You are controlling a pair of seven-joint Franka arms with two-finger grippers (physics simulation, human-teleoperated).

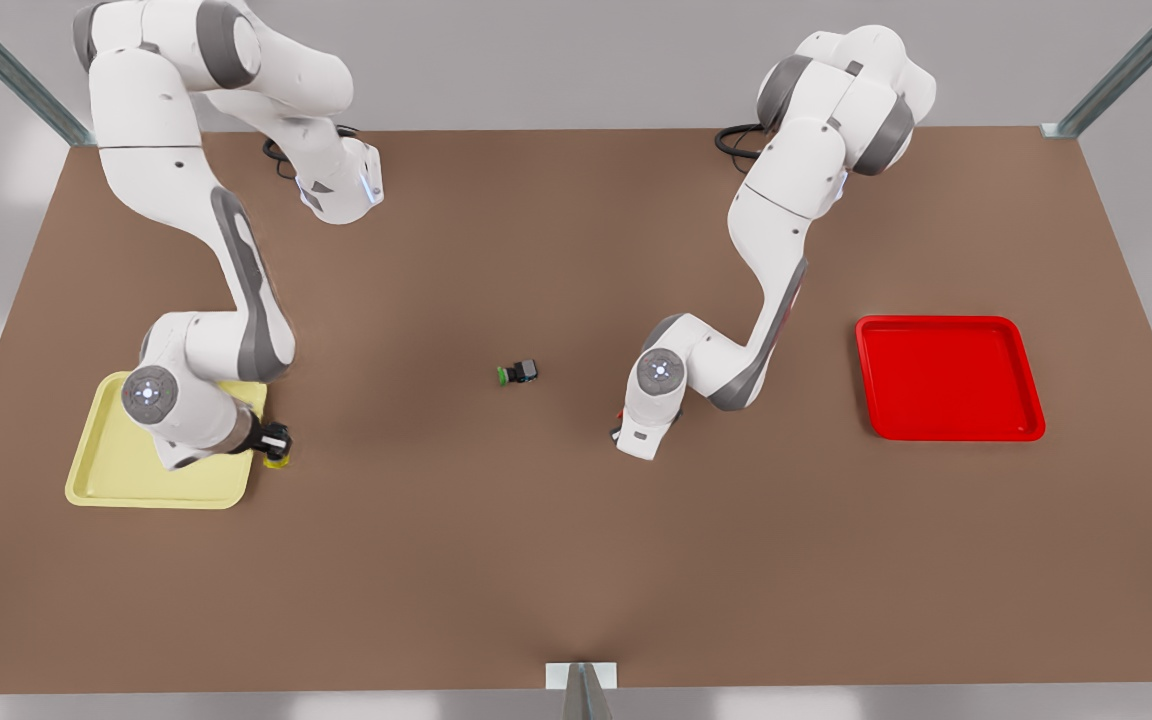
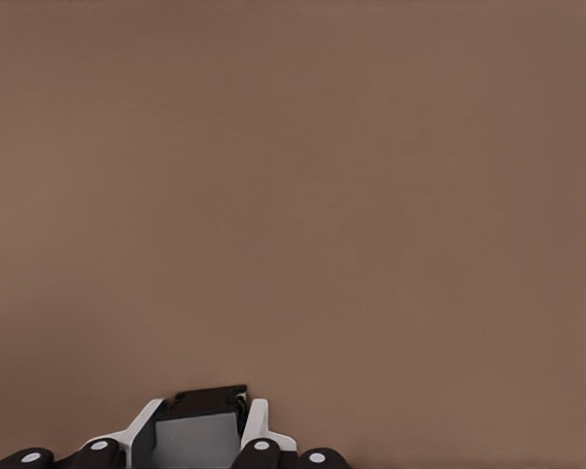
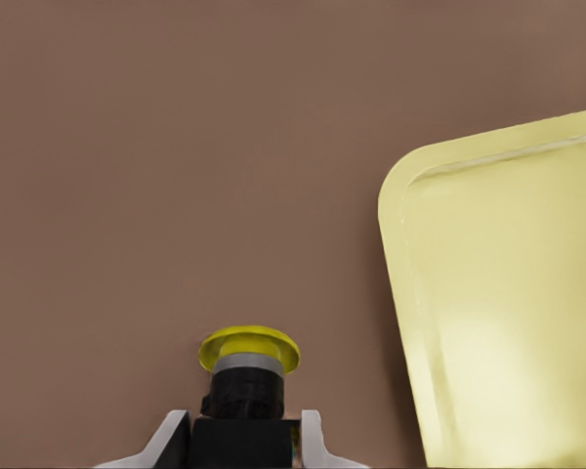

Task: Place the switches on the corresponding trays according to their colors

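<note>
My right gripper (image 1: 276, 443) (image 3: 239, 430), on the arm at the front view's left, is shut on the dark body of the yellow-capped switch (image 1: 277, 460) (image 3: 249, 349). It holds the switch just off the right edge of the pale yellow tray (image 1: 126, 482) (image 3: 498, 313), over bare table. My left gripper (image 1: 619, 425) (image 2: 205, 422), on the arm at the front view's right, is shut on a dark boxy switch body (image 2: 211, 403). A sliver of red (image 1: 621, 412) shows beside it in the front view. The red tray (image 1: 948, 378) lies well to its right.
A green-capped switch (image 1: 517, 374) lies on its side in the middle of the brown table (image 1: 576, 560). Both arms' elbows reach over the table from the far edge. A metal post (image 1: 582, 690) stands at the near edge.
</note>
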